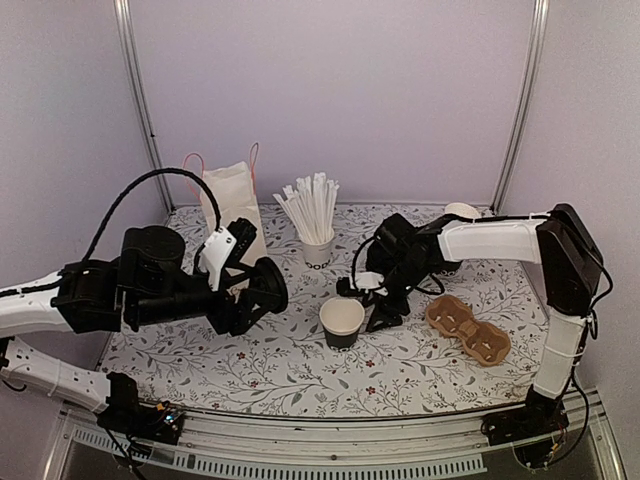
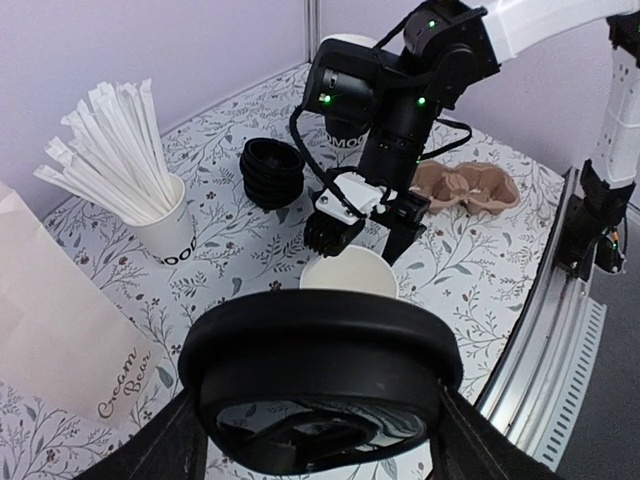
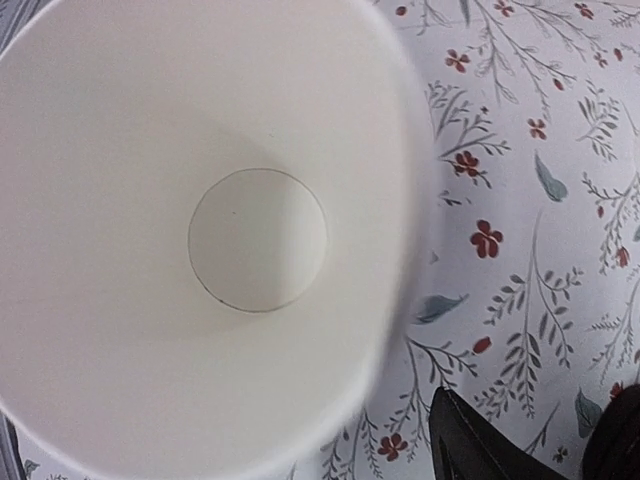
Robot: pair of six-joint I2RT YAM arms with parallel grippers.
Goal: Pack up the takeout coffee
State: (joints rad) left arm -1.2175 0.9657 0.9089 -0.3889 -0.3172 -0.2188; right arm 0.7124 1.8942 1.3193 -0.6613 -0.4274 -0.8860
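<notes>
A lidless black paper cup (image 1: 342, 322) with a white inside stands upright mid-table; it also shows in the left wrist view (image 2: 350, 274) and fills the right wrist view (image 3: 200, 230). No lidded cup shows. My left gripper (image 1: 258, 291) is shut on a round black plastic lid (image 1: 270, 287), held on edge above the table, left of the cup. In the left wrist view the lid (image 2: 320, 340) sits between the fingers (image 2: 185, 445). My right gripper (image 1: 366, 304) is open just right of and behind the cup, empty; one finger (image 3: 480, 440) shows beside the cup.
A brown cardboard cup carrier (image 1: 468, 328) lies at the right. A white cup of straws (image 1: 316, 240) and a paper bag (image 1: 232, 205) stand at the back. A stack of black lids (image 2: 272, 172) and another cup (image 2: 345, 110) sit behind the right arm.
</notes>
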